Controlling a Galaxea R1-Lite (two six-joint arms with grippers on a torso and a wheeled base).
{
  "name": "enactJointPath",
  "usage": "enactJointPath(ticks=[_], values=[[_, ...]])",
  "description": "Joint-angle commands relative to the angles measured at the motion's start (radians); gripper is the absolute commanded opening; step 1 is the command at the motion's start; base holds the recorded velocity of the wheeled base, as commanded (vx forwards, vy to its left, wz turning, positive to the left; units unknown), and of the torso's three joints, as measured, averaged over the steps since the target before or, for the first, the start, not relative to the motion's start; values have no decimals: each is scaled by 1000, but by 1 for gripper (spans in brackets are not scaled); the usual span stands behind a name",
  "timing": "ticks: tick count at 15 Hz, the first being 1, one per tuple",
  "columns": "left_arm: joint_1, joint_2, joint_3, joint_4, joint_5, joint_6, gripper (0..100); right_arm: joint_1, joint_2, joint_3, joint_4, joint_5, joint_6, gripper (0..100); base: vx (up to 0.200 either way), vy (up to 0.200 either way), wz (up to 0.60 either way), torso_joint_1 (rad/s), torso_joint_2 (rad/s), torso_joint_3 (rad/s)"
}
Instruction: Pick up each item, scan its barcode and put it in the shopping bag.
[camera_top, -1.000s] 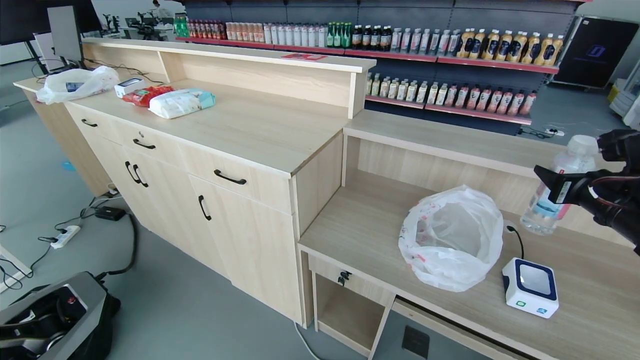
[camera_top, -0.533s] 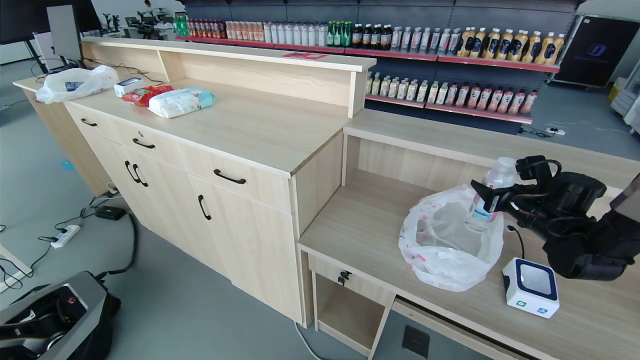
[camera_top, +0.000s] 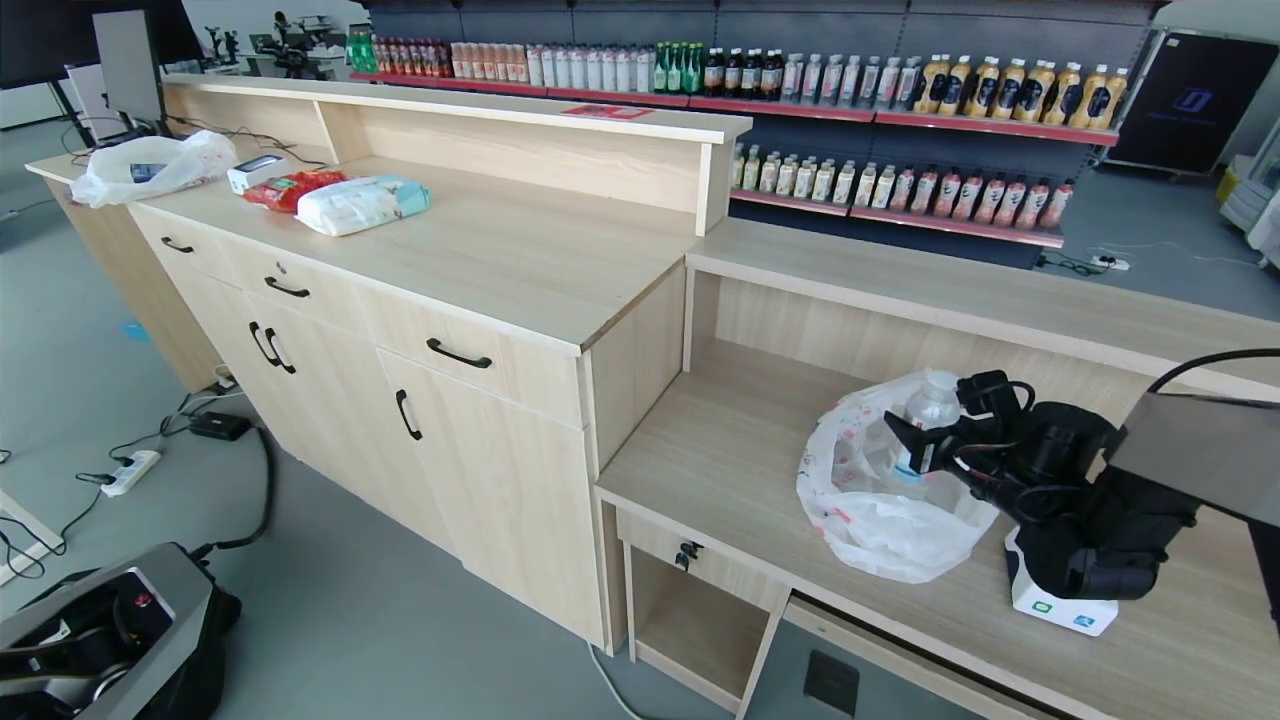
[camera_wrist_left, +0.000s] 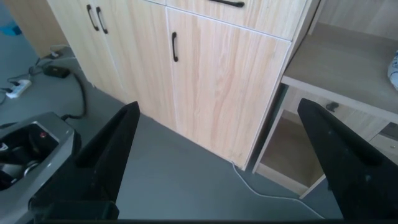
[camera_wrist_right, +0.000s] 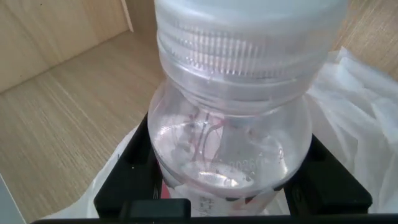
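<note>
My right gripper (camera_top: 935, 432) is shut on a clear water bottle (camera_top: 922, 425) with a white cap, holding it upright inside the mouth of the white shopping bag (camera_top: 880, 500) on the low counter. The right wrist view looks along the bottle (camera_wrist_right: 233, 124), with a black finger on each side and the bag (camera_wrist_right: 367, 124) beside it. The white and blue barcode scanner (camera_top: 1060, 605) sits just right of the bag, partly hidden by my right arm. My left gripper (camera_wrist_left: 221, 165) hangs open over the floor in front of the cabinet doors (camera_wrist_left: 224, 74), holding nothing.
On the higher counter (camera_top: 520, 260) at far left lie a wet-wipes pack (camera_top: 362, 204), a red packet (camera_top: 292, 189), a small white device (camera_top: 256, 172) and another white bag (camera_top: 150, 167). Drink shelves (camera_top: 860, 90) stand behind. Cables and a power strip (camera_top: 130, 472) lie on the floor.
My right arm has carried the bottle from the right, above the counter, leftward and down into the mouth of the shopping bag. The scanner is now partly covered by the arm.
</note>
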Motion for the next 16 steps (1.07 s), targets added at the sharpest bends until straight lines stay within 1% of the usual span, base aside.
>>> enactJointPath(ticks=[1, 4, 7, 10, 16], values=[[0, 0, 0, 0, 1, 0, 100, 7, 44, 0, -4, 15, 0, 0, 0, 0, 0, 0, 0, 0], [-1, 0, 0, 0, 1, 0, 100, 7, 111, -20, -65, 21, 1, 0, 0, 0, 0, 0, 0, 0], [0, 0, 0, 0, 1, 0, 100, 8, 157, -55, -65, 44, 1, 0, 0, 0, 0, 0, 0, 0], [0, 0, 0, 0, 1, 0, 100, 17, 184, -86, -65, 44, -5, 0, 0, 0, 0, 0, 0, 0], [0, 0, 0, 0, 1, 0, 100, 14, 200, -93, -65, 47, -20, 0, 0, 0, 0, 0, 0, 0]])
